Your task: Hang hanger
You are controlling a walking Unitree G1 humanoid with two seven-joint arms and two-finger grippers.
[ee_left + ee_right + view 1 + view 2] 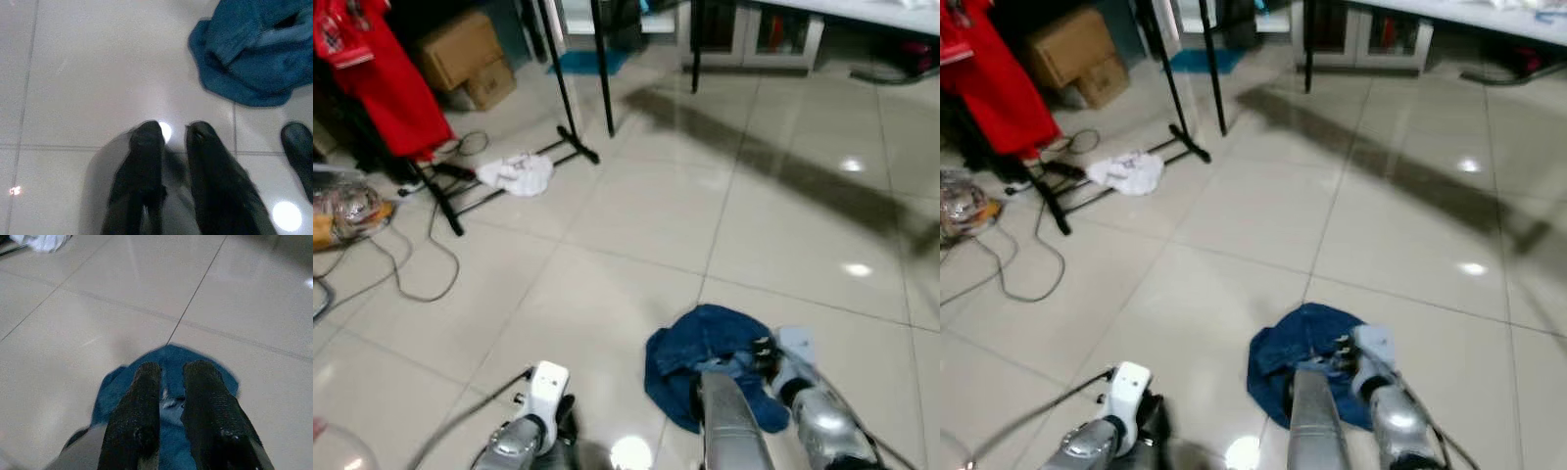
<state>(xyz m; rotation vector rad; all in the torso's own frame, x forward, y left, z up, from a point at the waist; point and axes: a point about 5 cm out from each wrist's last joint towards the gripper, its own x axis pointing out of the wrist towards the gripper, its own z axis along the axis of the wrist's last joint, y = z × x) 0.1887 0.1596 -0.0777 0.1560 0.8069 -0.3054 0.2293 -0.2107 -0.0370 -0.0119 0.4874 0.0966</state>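
A crumpled blue denim garment (705, 357) lies on the tiled floor beneath my right gripper. My right gripper (171, 369) is held above it, fingers nearly together with nothing in the narrow gap. No hanger can be made out in the folds. My left gripper (173, 129) hangs over bare tile beside the garment (254, 54), fingers close together with nothing between them. A black clothes rack (563, 88) stands at the far left, with a red garment (386, 83) hanging on it.
A white cloth (517, 174) lies on the rack's foot bar. Cardboard boxes (460, 54) stand behind it. Cables (411, 274) and a plastic bag (347, 211) lie at the left. A table leg (695, 44) and white cabinet (754, 34) are at the back.
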